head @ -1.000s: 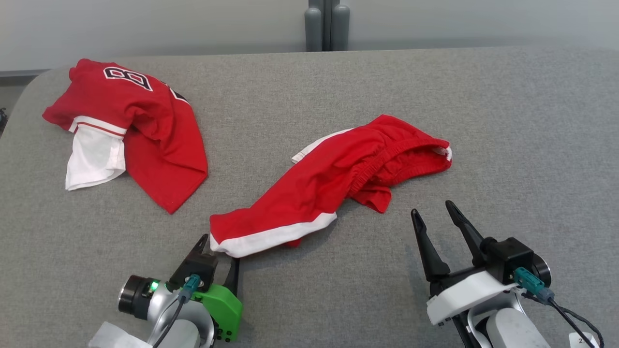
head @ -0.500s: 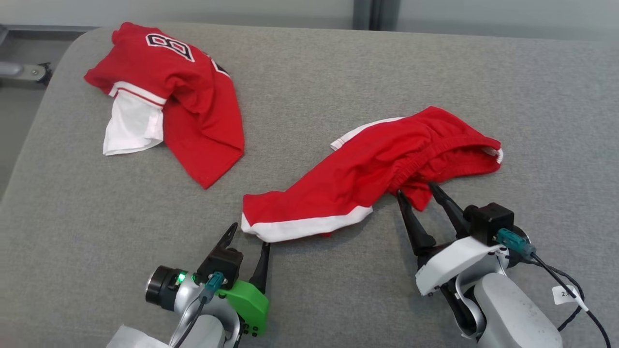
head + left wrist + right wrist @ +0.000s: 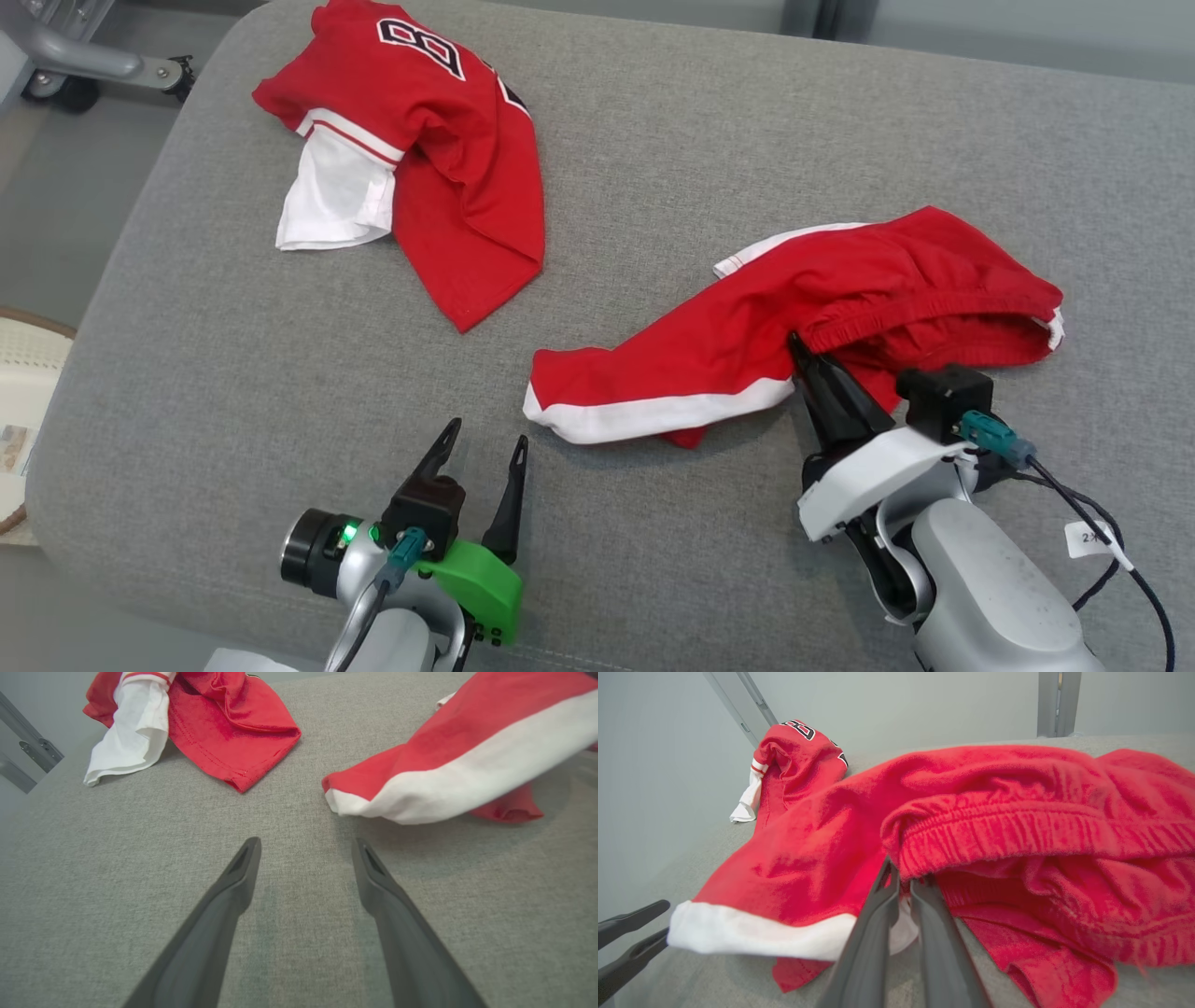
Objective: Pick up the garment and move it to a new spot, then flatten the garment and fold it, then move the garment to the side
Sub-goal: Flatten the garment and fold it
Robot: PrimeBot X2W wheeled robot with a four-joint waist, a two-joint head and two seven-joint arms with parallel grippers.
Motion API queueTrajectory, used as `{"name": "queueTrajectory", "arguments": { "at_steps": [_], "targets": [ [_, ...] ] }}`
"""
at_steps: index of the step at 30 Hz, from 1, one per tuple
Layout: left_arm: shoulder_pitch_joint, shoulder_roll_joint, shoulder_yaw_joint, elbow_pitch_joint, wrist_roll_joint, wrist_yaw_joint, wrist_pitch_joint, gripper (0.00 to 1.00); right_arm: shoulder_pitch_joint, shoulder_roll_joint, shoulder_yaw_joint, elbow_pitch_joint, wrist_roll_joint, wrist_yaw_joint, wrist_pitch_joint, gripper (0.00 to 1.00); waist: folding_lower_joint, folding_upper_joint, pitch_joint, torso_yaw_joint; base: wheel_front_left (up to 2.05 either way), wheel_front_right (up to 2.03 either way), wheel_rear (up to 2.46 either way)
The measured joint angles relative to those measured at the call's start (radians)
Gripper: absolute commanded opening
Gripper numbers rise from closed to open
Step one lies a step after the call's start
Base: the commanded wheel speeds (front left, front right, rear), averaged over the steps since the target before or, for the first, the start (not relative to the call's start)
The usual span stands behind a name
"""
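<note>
Grey fabric table is carrying two red pieces: the jersey at far left and the shorts crumpled at centre-right, well apart. Right gripper is sitting with fingers nearly together, pinching the fold at the elastic waistband. Left gripper is hanging wide apart over bare table, just beside the white hem and touching nothing.

Risks:
- The pinch is looking shallow, so the elastic may be slipping out on the lift.
- A one-point hold is leaving the shorts dangling and bunching, which makes flattening harder.
- The trailing leg may be dragging towards the jersey.
</note>
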Motion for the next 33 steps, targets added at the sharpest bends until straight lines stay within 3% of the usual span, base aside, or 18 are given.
{"name": "queueTrajectory", "arguments": {
  "at_steps": [7, 13, 18, 23, 28, 33],
  "targets": [
    [0.019, -0.004, 0.022, -0.016, 0.016, -0.020, 0.000, 1.00, 0.058, -0.038, -0.015, -0.060, 0.035, 0.000, 0.000, 0.00, 0.0000, 0.0000, -0.009, -0.052, 0.00, 0.00, 0.00],
    [0.026, -0.008, 0.024, -0.020, 0.020, -0.031, 0.000, 1.00, 0.080, -0.135, 0.007, -0.105, 0.092, 0.000, 0.001, 0.00, 0.0000, 0.0000, -0.037, -0.129, 0.00, 0.00, 0.00],
    [0.045, -0.010, 0.026, -0.011, 0.019, -0.033, 0.000, 1.00, 0.096, -0.218, 0.011, -0.180, 0.132, 0.000, 0.097, 0.00, 0.0000, 0.0000, -0.067, -0.190, 0.00, 0.00, 0.00],
    [0.052, -0.011, 0.020, -0.001, 0.015, -0.038, 0.000, 1.00, 0.098, -0.242, -0.020, -0.271, 0.142, 0.000, 0.193, 0.00, 0.0000, 0.0000, -0.086, -0.231, 0.00, 0.00, 0.00],
    [0.046, -0.011, -0.009, -0.001, -0.003, -0.045, 0.000, 1.00, 0.018, -0.247, -0.005, -0.243, 0.083, 0.000, 0.254, 0.00, 0.0000, 0.0000, -0.083, -0.225, 0.00, 0.00, 0.00],
    [0.021, -0.011, -0.066, -0.011, -0.036, -0.042, 0.000, 1.00, -0.123, -0.247, 0.011, -0.094, 0.030, 0.001, 0.291, 0.00, 0.0000, 0.0000, -0.075, -0.180, 0.00, 0.00, 0.00]
  ]
}}
